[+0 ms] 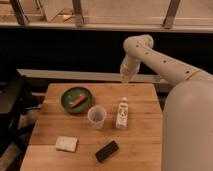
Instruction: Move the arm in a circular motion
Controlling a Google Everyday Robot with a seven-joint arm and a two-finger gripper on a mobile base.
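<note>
The beige arm [165, 62] reaches in from the right, bends at a rounded joint at the top, and points down. Its narrow tip with the gripper [126, 77] hangs above the far edge of the wooden table [50, 130], behind a small white bottle [122, 113]. The gripper holds nothing that I can see.
On the table stand a green bowl [69, 102] with an orange item [79, 100] in it, a clear plastic cup [97, 117], a pale sponge [66, 144] and a black flat object [107, 150]. A dark chair [10, 107] stands at the left. A dark wall and railing lie behind.
</note>
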